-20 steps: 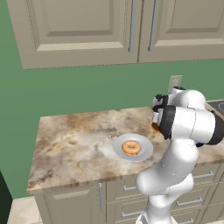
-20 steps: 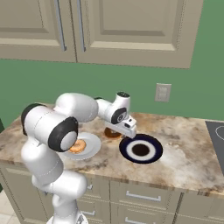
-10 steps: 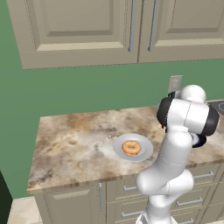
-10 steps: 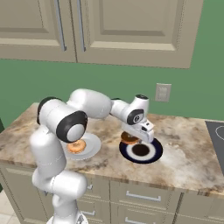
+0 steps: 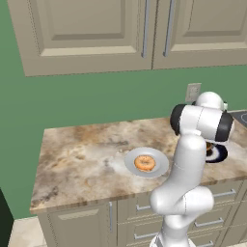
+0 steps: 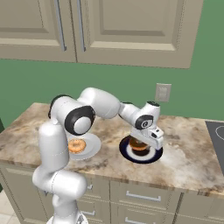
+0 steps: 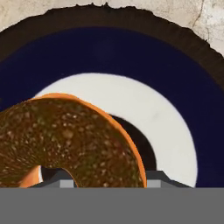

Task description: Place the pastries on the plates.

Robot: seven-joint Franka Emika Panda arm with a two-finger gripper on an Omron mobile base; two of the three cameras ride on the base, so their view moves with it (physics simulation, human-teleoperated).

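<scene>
Gripper (image 6: 144, 148) carried chocolate donut (image 6: 139, 145) over navy plate (image 6: 131, 155), apparently lower.

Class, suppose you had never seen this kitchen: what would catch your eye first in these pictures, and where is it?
The white arm reaching right, its gripper shut on the chocolate donut just above the navy plate. Left of that, the orange donut lies on the grey-white plate on the marbled counter.

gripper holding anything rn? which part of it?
Yes: the gripper is shut on the chocolate donut, pinching its ring at the near edge, one finger through the hole. It hangs over the navy plate.
</scene>
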